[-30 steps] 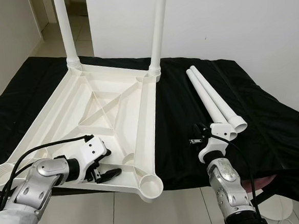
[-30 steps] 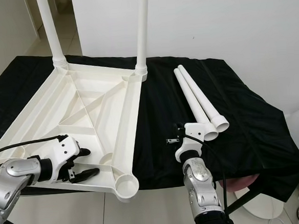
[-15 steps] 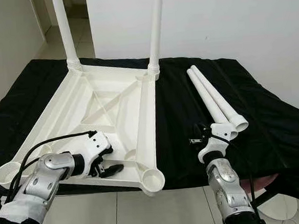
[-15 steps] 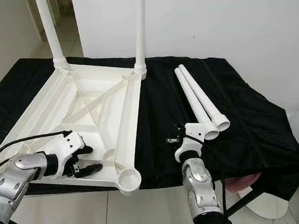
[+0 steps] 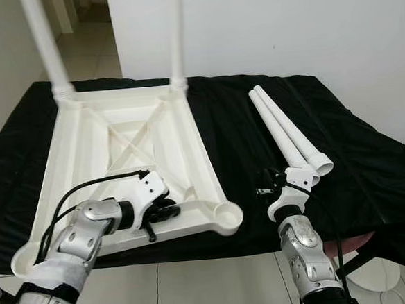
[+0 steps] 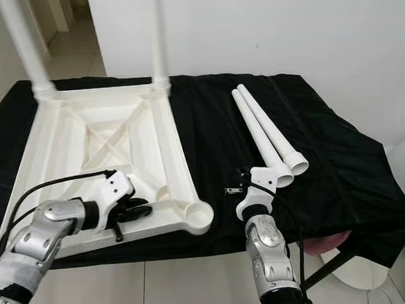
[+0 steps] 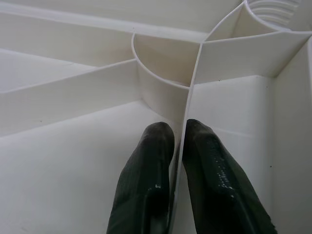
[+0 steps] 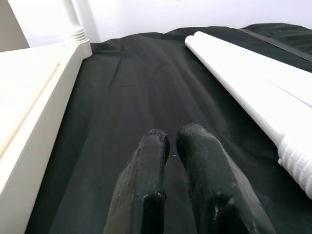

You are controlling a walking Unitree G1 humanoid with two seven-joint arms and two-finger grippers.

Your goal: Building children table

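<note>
**Halfway there — two legs fitted, two waiting**

Now gripping a thin inner rib of the upturned white tabletop (image 5: pixel 126 157) with the left gripper (image 7: pixel 178 141), pinched tight near an empty corner socket (image 5: pixel 228 215). Resting the right gripper (image 8: pixel 168 139) closed and empty on the black cloth (image 5: pixel 369 154) — beside two loose legs (image 5: pixel 288 132) awaiting fitting.

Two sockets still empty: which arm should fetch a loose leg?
Right. The right gripper rests on the black cloth beside the two loose legs, fingers closed on nothing. The left gripper is clamped on a tabletop rib.
</note>
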